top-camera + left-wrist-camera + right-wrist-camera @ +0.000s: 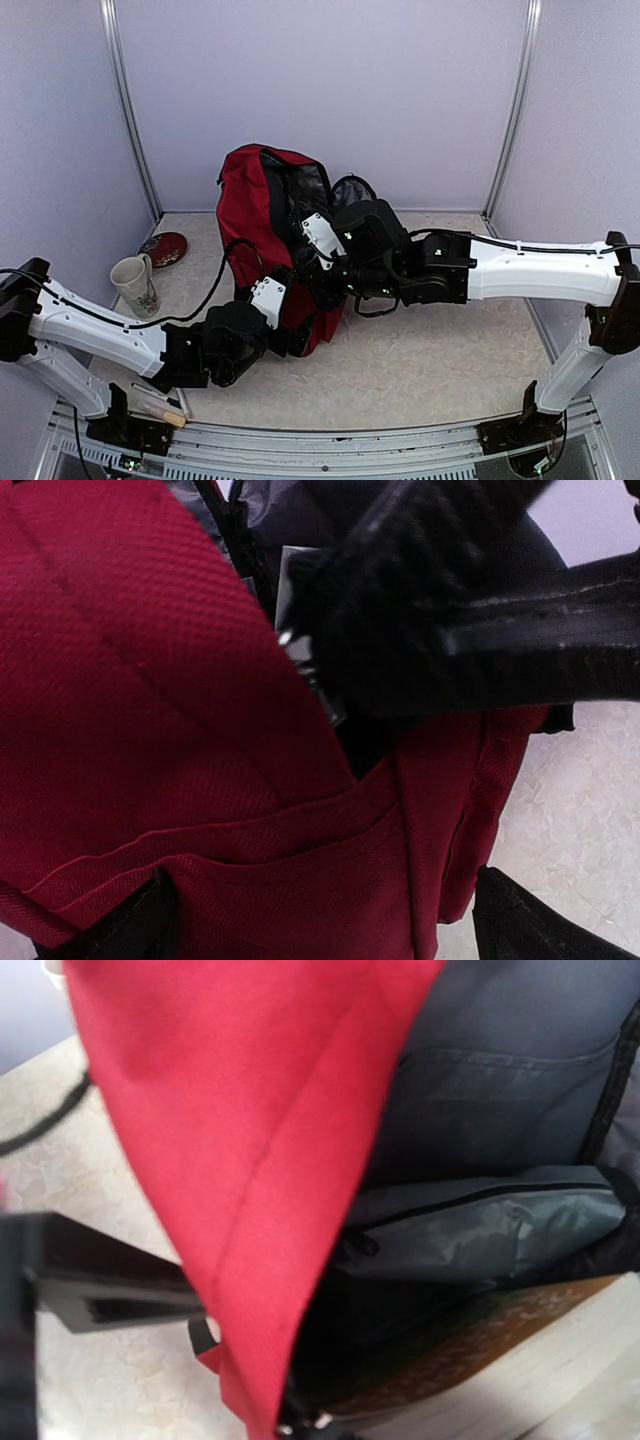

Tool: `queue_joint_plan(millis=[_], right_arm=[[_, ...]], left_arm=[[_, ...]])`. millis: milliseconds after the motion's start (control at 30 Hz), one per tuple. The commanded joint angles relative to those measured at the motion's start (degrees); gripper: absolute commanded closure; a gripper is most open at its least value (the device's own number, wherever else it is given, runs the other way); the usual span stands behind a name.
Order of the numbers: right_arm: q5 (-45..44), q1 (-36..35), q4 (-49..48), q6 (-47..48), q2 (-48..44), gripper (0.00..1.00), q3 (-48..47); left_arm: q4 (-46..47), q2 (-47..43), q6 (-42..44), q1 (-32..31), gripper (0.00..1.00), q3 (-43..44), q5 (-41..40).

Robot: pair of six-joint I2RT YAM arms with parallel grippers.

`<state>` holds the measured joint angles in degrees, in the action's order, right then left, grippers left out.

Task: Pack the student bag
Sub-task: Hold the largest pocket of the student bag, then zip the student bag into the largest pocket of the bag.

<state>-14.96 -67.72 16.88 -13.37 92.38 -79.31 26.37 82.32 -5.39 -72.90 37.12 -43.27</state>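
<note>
Student bag [250, 200] stands upright at the centre-rear of the counter [440, 360], mouth open. Left gripper [335, 925]: jaws wide, straddling its red front. Right gripper [318, 285]: jaws closed at the mouth, possibly pinching the flap; view blocked. Grey pouch [490, 1225] and book [480, 1360] inside. Mug [133, 285] and red dish [163, 249] stand left.

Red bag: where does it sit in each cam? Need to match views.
Top external: bag stands at centre, toward the back wall.
Left wrist: bag fills most of the frame, from the left.
Right wrist: its red flap runs from the top to bottom centre, grey lining to the right.
Shared landmark: beige table.
</note>
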Motion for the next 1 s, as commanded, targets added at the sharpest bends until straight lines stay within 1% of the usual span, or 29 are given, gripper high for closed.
queue_joint_plan(millis=[0, 67, 100, 133, 267, 300, 367, 400, 433, 467, 500, 533, 567, 733, 833, 967], right_arm=[[0.8, 0.4, -2.1, -0.5, 0.2, 1.0, -3.3], [1.0, 0.4, -1.7, -0.4, -0.1, 1.0, -3.5], [1.3, 0.4, -1.7, -0.3, -0.3, 1.0, -3.5], [1.7, 0.4, -1.9, -0.2, -0.4, 1.0, -3.5], [3.7, 0.4, -1.9, 0.1, -0.3, 1.0, -4.6], [3.7, 0.5, -1.7, 0.2, -0.2, 1.0, -5.0], [3.6, 0.6, -1.6, 0.1, -0.2, 1.0, -5.5], [3.7, 0.7, -1.6, 0.1, -0.3, 1.0, -5.6], [4.0, 0.9, -1.5, 0.0, -0.3, 1.0, -5.7], [4.0, 1.1, -1.2, -0.1, -0.3, 1.0, -5.9], [4.0, 1.4, -1.0, -0.2, -0.4, 1.0, -6.1], [3.9, 1.8, -0.7, -0.4, -0.4, 1.0, -6.1], [3.8, 2.3, -0.5, -0.4, -0.7, 1.0, -6.3], [-0.4, 4.4, 0.7, 3.7, -2.4, 1.0, -9.3], [-2.9, 5.9, 2.9, 7.9, -1.9, 1.0, -14.7], [-7.1, 8.6, 4.6, 15.0, 0.2, 1.0, -20.2]], left_arm=[[4.5, 3.3, 3.4, 2.1, 0.03, 2.9, -0.9], [5.4, 3.5, 2.6, 3.3, 0.08, 2.8, -1.0], [6.3, 3.6, 3.1, 3.4, 0.12, 2.4, -1.2], [7.4, 3.6, 3.5, 3.7, 0.18, 2.0, -1.2], [9.9, 3.9, 3.7, 5.5, 0.45, 0.9, 0.7], [10.3, 4.0, 3.7, 5.9, 0.48, 0.8, 0.8], [11.2, 4.2, 3.9, 6.5, 0.5, 0.6, 1.3], [11.6, 4.2, 4.0, 6.8, 0.54, 0.4, 1.4], [12.1, 4.3, 4.1, 7.0, 0.62, 0.2, 1.4], [12.4, 4.2, 4.1, 7.2, 0.73, 0.0, 1.4], [12.6, 4.0, 4.0, 7.2, 0.87, -0.2, 1.5], [12.7, 3.8, 3.8, 7.2, 0.98, -0.6, 1.5], [12.5, 3.6, 3.8, 7.2, 1.0, -0.8, 2.0], [11.0, 1.1, 2.0, 6.8, 1.0, -5.0, 3.0], [9.7, -0.9, 1.4, 6.6, 1.0, -7.5, 5.4], [9.4, -3.3, 3.0, 4.7, 1.0, -10.0, 5.3]])
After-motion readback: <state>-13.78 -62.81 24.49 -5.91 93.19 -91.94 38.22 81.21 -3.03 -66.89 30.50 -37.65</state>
